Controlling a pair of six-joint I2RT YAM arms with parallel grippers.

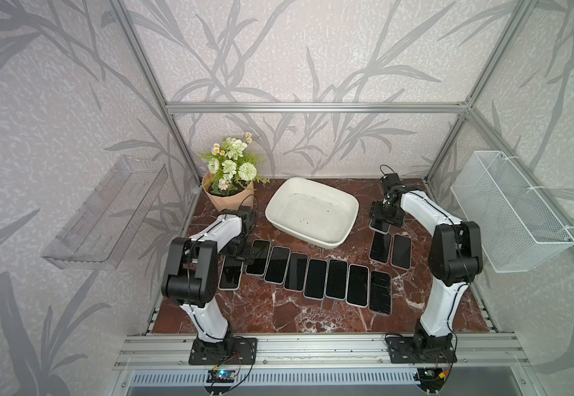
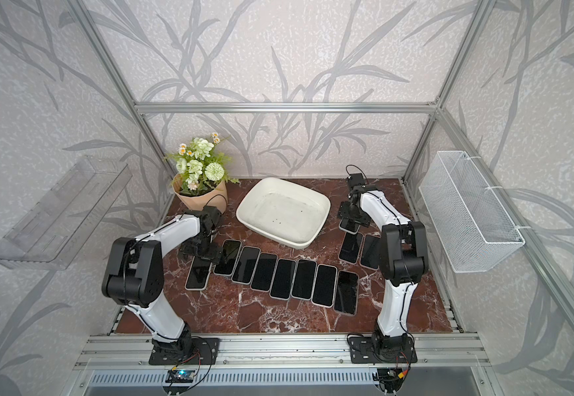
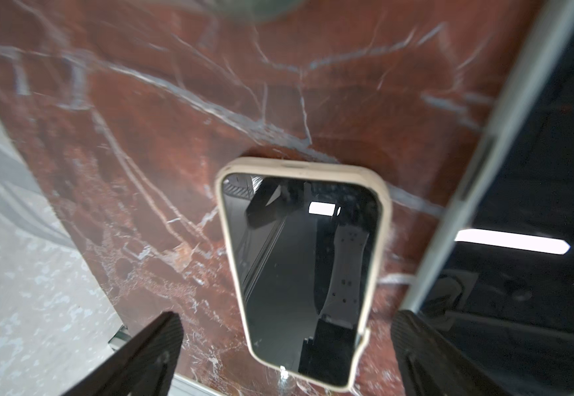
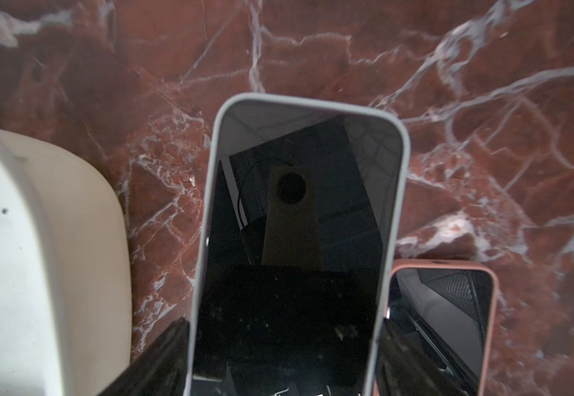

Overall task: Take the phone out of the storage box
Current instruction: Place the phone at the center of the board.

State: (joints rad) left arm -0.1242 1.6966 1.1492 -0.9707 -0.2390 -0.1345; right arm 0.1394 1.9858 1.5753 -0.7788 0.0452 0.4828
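Off-white and bare, the storage box (image 1: 309, 214) holds nothing. I count eleven phones (image 1: 315, 277), all out on the marble table (image 1: 278, 308), plus one box and two grippers. My left gripper (image 3: 287, 317), at the box's 8 o'clock, stands released astride the cream-cased phone (image 3: 301, 267), whose long axis runs 12 to 6 from my wrist. My right gripper (image 4: 282, 324), at the box's 3 o'clock, looks clasped across the grey-cased phone (image 4: 299, 205), just beside the box.

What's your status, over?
Left gripper open over beige-cased phone on table. Right gripper shut on grey-cased phone beside storage box, box empty. Pink-cased phone close alongside.
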